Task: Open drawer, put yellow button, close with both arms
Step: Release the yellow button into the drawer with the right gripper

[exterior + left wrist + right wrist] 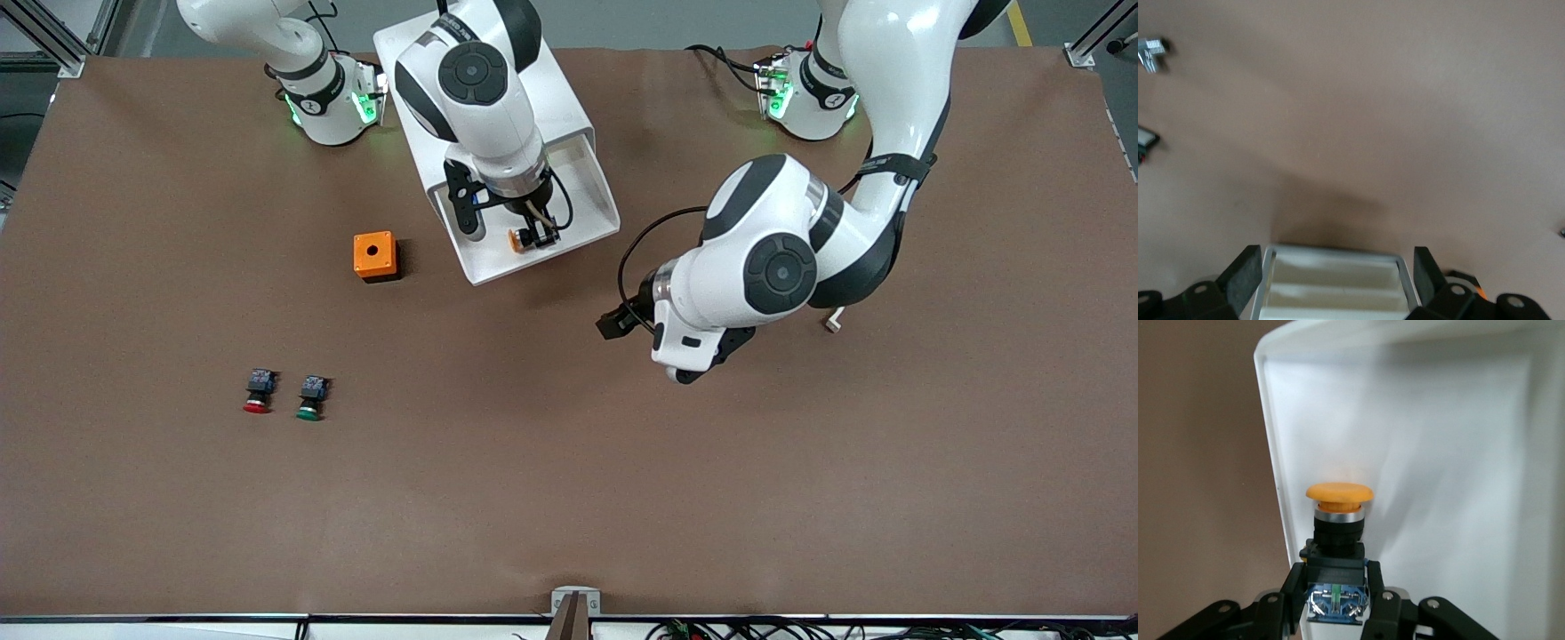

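The drawer (589,191) stands pulled out of the white cabinet (560,98) toward the front camera. My right gripper (532,238) hangs over the drawer's near part, shut on the yellow button (517,237). In the right wrist view its fingers (1379,587) clamp the button's black body, and the yellow cap (1339,493) points at the white drawer floor (1451,487). My left gripper (613,322) hovers open over the table, beside the drawer's near corner toward the left arm's end. Nothing sits between its fingers (1243,275); a white frame with cream fronts (1335,293) shows past them.
An orange box (374,256) with a hole on top sits beside the drawer, toward the right arm's end. A red-capped button (258,392) and a green-capped button (311,397) lie nearer the front camera. A small white piece (833,322) lies under the left arm.
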### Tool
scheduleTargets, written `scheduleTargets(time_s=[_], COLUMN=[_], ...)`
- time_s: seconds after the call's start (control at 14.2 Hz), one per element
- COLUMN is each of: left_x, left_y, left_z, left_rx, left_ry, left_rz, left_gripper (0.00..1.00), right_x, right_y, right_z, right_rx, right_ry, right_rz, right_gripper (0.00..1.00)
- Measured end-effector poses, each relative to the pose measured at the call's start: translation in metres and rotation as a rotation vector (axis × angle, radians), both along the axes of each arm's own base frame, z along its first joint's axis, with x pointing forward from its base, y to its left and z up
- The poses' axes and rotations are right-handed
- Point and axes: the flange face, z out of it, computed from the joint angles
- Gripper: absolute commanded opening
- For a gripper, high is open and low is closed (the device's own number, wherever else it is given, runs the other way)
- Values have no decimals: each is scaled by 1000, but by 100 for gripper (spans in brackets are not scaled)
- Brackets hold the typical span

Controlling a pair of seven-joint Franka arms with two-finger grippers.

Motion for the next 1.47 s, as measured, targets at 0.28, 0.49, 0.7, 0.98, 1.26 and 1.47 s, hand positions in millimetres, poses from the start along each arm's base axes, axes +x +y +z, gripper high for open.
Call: scheduleTargets(time_s=[0.28,0.49,0.7,0.98,1.26,1.47], left_x=[-10,-26,-43,-63,-73,-85], left_y=[-18,-39,-58,-78,-92,-108], left_z=[1,-3,-15,-27,-37,-52], left_rx=[62,84,117,146,188,184], left_ry=[-89,-110,-114,-119,-162,-173], left_rz=[-53,-100,-148,-187,-225,-252], left_gripper=[100,100,100,100,100,100], right_x=[15,36,70,107,136,154], right_y=[-10,-32,-84,-158,-227,-288], right_z=[11,28,58,94,104,113], right_rx=[11,10,-5,-9,-5,4], right_ry=[-21,-44,-44,-38,-35,-62], right_rz=[-21,64,250,458,539,631], right_gripper=[100,100,100,100,100,100])
